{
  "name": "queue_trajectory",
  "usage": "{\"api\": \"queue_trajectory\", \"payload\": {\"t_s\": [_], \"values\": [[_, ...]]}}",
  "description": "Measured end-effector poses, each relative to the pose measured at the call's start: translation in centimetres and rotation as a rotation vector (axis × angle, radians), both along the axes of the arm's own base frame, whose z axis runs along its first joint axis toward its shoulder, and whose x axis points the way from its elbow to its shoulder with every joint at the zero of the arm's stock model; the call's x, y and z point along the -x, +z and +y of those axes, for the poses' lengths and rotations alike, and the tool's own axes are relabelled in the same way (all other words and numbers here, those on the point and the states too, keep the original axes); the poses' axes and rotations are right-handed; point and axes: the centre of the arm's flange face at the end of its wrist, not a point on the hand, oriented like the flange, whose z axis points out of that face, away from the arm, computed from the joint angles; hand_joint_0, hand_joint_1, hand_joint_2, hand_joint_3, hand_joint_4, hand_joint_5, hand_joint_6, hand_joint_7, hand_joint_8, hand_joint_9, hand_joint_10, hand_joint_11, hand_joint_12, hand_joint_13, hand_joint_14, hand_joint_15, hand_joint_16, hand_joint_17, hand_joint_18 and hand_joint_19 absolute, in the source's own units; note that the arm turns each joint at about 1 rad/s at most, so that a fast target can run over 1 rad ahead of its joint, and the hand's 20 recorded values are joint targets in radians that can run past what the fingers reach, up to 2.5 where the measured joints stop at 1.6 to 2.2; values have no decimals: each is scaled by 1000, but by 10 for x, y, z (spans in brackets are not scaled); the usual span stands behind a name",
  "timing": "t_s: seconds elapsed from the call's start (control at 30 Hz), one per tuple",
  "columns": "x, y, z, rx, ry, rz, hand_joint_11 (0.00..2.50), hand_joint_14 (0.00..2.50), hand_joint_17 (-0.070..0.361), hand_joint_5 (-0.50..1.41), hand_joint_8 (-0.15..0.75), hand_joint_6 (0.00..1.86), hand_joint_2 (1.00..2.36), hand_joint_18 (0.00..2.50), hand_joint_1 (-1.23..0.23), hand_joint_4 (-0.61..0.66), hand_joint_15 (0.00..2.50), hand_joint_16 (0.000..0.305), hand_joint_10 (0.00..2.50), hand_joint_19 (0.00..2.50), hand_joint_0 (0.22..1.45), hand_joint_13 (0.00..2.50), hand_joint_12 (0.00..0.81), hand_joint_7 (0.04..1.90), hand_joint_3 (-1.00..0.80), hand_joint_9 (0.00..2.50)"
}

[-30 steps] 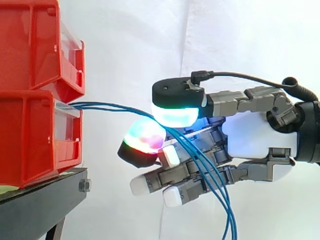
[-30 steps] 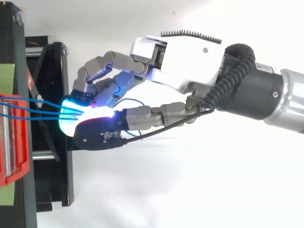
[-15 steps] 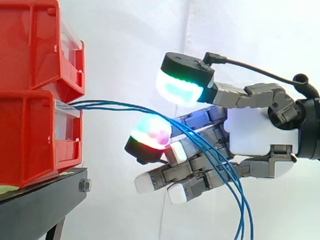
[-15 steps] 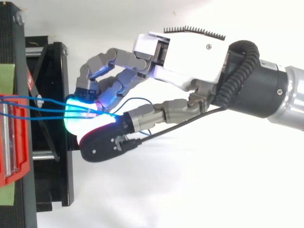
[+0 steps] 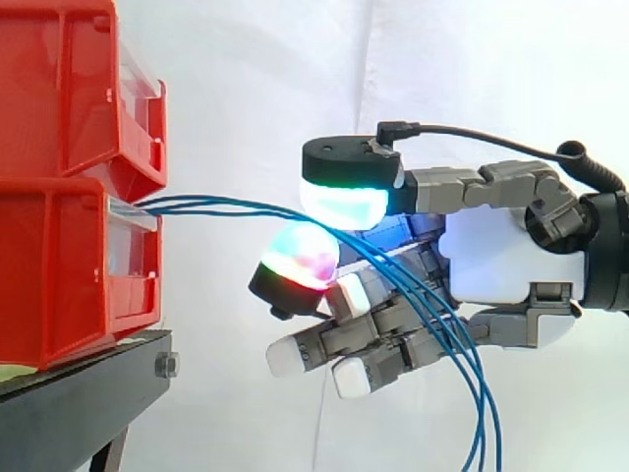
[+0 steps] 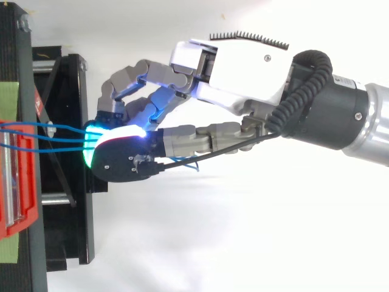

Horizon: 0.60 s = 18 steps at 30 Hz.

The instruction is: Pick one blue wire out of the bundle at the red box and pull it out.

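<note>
At the left of the side view, two red plastic bins are stacked on a black bench [image 5: 79,403], the upper red bin [image 5: 59,88] resting on the lower red bin [image 5: 59,265]. A small bundle of thin blue wires [image 5: 226,207] leaves the top of the lower bin's open front, just above its clear front plate [image 5: 133,251]. The wires run level to the right, close together, in front of the white curtain [image 5: 256,79]. They reach the hand [image 5: 501,261] between two glowing pads. The thumb's pad [image 5: 349,202], cyan and green, lies on top of them, and a fingertip pad [image 5: 303,258] glowing red, green and blue sits just below. The fingers are closed in a pinch on the bundle, and how many wires are caught cannot be told. Past the pinch the wires slope down across the other curled fingers and hang off the bottom edge. From above, the wires [image 6: 61,139] cross from the red bin [image 6: 18,182] over the bench and slip under the thumb's dark back, with the white palm shell [image 6: 237,67] and the arm to the right.
</note>
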Motion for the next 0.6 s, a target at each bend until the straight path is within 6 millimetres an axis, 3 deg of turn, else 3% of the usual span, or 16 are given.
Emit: {"api": "queue_trajectory", "payload": {"t_s": [0.27, 0.43, 0.53, 0.6], "values": [[0, 1, -1, 0, -2, -2, 886, 11, 132, -169, 399, 926, 1017, 744, -825, 245, 278, 59, 19, 422, 607, 660, 461, 1052, -236, 953], [0, 1, -2, 0, -2, -2, 886, 10, 132, -169, 393, 926, 1000, 756, -892, 276, 279, 59, 18, 412, 621, 664, 458, 1058, -497, 951], [0, 1, -2, 0, -3, -2, 886, 10, 135, -169, 391, 926, 1000, 766, -848, 276, 285, 60, 19, 412, 557, 670, 465, 1037, -500, 947], [0, 1, -2, 0, -3, -2, 870, 9, 141, -163, 401, 916, 1000, 773, -699, 275, 286, 63, 18, 431, 510, 671, 482, 1039, -500, 958]]}}
